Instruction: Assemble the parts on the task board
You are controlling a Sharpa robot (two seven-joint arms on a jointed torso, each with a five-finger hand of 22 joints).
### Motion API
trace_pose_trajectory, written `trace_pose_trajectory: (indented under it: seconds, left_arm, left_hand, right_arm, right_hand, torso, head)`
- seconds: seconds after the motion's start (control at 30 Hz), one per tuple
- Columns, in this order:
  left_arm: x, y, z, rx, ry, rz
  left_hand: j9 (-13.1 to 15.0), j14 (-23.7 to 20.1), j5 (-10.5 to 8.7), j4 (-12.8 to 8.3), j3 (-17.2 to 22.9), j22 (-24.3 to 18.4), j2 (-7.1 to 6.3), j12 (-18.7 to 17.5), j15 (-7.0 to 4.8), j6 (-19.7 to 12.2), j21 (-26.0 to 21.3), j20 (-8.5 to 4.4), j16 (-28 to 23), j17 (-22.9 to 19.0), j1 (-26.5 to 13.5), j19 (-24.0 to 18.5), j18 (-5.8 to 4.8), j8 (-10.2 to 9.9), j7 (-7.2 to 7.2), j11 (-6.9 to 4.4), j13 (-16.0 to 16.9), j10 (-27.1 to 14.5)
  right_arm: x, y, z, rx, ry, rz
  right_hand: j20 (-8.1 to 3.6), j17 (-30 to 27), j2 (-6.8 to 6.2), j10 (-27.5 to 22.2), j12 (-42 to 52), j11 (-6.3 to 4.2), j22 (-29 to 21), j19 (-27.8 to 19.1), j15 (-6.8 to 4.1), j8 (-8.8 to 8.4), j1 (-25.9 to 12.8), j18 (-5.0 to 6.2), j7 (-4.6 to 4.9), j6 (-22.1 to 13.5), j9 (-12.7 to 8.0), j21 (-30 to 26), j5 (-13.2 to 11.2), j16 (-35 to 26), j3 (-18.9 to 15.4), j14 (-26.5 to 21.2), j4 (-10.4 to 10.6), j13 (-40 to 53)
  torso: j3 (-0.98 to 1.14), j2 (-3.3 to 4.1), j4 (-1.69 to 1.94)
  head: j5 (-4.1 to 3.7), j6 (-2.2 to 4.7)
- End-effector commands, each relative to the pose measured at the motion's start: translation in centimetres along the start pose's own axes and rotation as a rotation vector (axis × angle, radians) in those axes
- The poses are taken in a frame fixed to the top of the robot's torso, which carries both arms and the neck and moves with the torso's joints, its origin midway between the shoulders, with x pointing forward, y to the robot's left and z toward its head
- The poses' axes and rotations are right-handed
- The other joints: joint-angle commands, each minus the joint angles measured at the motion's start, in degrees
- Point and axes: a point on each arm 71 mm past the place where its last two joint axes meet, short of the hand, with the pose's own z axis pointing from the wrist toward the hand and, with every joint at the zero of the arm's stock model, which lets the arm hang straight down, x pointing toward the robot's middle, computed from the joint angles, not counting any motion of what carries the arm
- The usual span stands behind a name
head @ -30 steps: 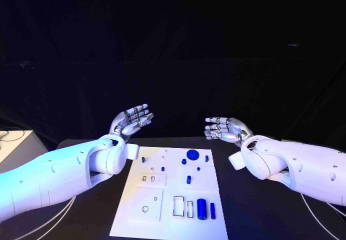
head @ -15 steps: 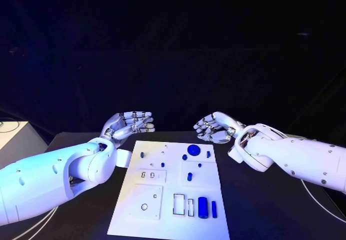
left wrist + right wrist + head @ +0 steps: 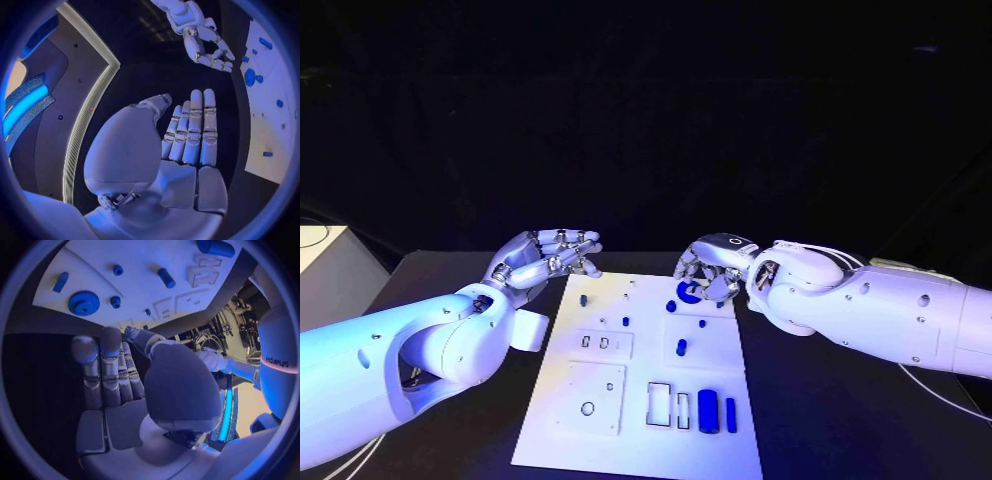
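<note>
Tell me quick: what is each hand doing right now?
Left hand: open, holding nothing, fingers extended.
Right hand: partly closed, holding nothing, above the far end of the task board by the blue gear.

Dim room, black bkgd; blue-violet light on white task board [image 3: 610, 385] & arms. Wrist views fisheye, edges bent, dark rim.
</note>
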Motion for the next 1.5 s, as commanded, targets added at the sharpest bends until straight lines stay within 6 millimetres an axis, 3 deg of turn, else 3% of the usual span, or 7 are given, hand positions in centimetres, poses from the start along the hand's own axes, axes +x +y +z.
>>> trace_pose_trajectory:
  seconds: [0.03, 0.13, 0.17, 0.47, 1.0, 1.5]
  left_arm:
    - [0.8, -0.2, -0.2, -0.010, 0.061, -0.035]
    - [1.1, -0.3, -0.5, -0.012, 0.083, -0.047]
    - [1.2, -0.4, -0.6, -0.012, 0.092, -0.051]
    - [1.4, -0.7, -0.9, -0.010, 0.118, -0.062]
    - [1.3, -1.0, -0.8, -0.011, 0.122, -0.059]
    - [1.0, -1.1, -0.8, -0.020, 0.117, -0.055]
  left_hand:
    - [0.1, -0.9, -0.09, -0.1, 0.6, 3.1, -0.06, -0.4, -0.43, 0.1, 4.5, -0.47, 5.6, 3.3, -0.7, -0.9, -0.12, -0.4, -0.06, -0.02, 0.1, 0.3]
    - [0.4, -2.2, -0.07, -0.1, 2.1, 7.5, -0.07, -0.4, -0.53, 0.1, 11.4, -0.57, 11.2, 5.9, -1.2, -1.4, 0.17, -0.6, -0.13, -0.14, 0.1, 0.4]
    - [0.5, -2.4, -0.08, -0.2, 2.4, 8.4, -0.26, -0.5, -0.62, 0.0, 12.7, -0.56, 11.9, 6.1, -1.3, -1.4, 0.20, -0.6, -0.17, -0.05, 0.1, 0.3]
    - [0.7, -3.4, -0.10, -0.2, 3.3, 10.4, -0.49, -0.5, -0.58, -0.2, 16.1, -0.47, 13.5, 6.5, -1.6, -1.9, 0.28, -0.7, -0.16, 0.03, 0.1, 0.0]
    - [0.7, -4.2, -0.12, -0.3, 3.7, 11.2, -0.76, -0.7, -0.35, -0.9, 17.4, -0.31, 13.6, 6.2, -1.7, -2.5, 0.28, -1.0, 0.25, 0.34, 0.0, -0.7]
    - [0.6, -4.5, -0.13, -0.4, 3.8, 11.5, -0.87, -0.7, -0.19, -1.3, 17.9, -0.16, 13.6, 6.1, -1.7, -2.9, 0.28, -1.3, 0.53, 0.57, 0.0, -1.2]
  right_arm:
    - [0.6, -0.1, 0.2, 0.024, 0.071, -0.163]
    - [0.8, 0.0, 0.3, 0.031, 0.076, -0.183]
    - [0.8, 0.0, 0.4, 0.035, 0.077, -0.190]
    - [1.1, 0.1, 0.8, 0.048, 0.075, -0.200]
    - [2.2, 0.5, 1.2, 0.048, 0.104, -0.176]
    - [2.4, 1.0, 1.2, 0.040, 0.096, -0.163]
  right_hand:
    - [0.15, 3.3, -0.98, -2.1, -0.1, 0.33, 3.5, 1.2, 0.15, -0.41, -0.1, -0.84, 0.10, -0.2, 0.2, 2.6, -0.3, 3.7, 0.1, 0.2, 0.5, -0.1]
    - [0.30, 7.5, -1.29, -2.7, 0.0, 0.39, 7.3, 2.7, 0.27, -0.46, -0.2, -1.43, 0.12, -0.4, 0.5, 5.4, -0.2, 8.1, 0.0, 0.6, 0.8, 0.0]
    - [0.40, 11.7, -1.51, -2.9, 0.1, 0.44, 11.7, 4.4, 0.30, -0.49, -0.4, -2.15, 0.11, -0.6, 0.7, 8.6, -0.1, 12.5, -0.2, 1.2, 1.1, 0.1]
    - [0.76, 20.1, -1.84, -3.7, 0.1, 0.50, 21.2, 7.7, 0.40, -0.59, -0.5, -3.71, 0.10, -1.3, 1.5, 15.3, 0.6, 21.3, -0.7, 1.7, 2.0, 0.3]
    - [1.03, 21.6, -1.26, -3.2, 0.3, 0.44, 23.6, 8.5, 0.28, -0.34, -0.3, -4.09, 0.13, -1.2, 2.1, 17.0, 0.8, 23.5, -0.2, 1.5, 2.4, 0.4]
    - [1.16, 21.8, -0.71, -2.2, 0.5, 0.36, 24.4, 8.6, 0.19, 0.21, -0.6, -4.17, 0.26, -0.4, 2.6, 17.6, 0.9, 24.2, 0.3, 1.2, 3.0, 0.6]
  torso:
    - [-0.27, 1.07, 0.65]
    - [-0.35, 1.42, 0.84]
    - [-0.42, 1.61, 0.99]
    - [-0.73, 2.57, 1.50]
    - [-1.17, 3.90, 2.06]
    - [-1.22, 4.95, 2.16]
  head:
    - [0.00, -0.10]
    - [-0.16, -0.07]
    - [-0.31, -0.10]
    - [-0.88, -0.07]
    - [-1.41, -0.41]
    - [-1.52, -0.03]
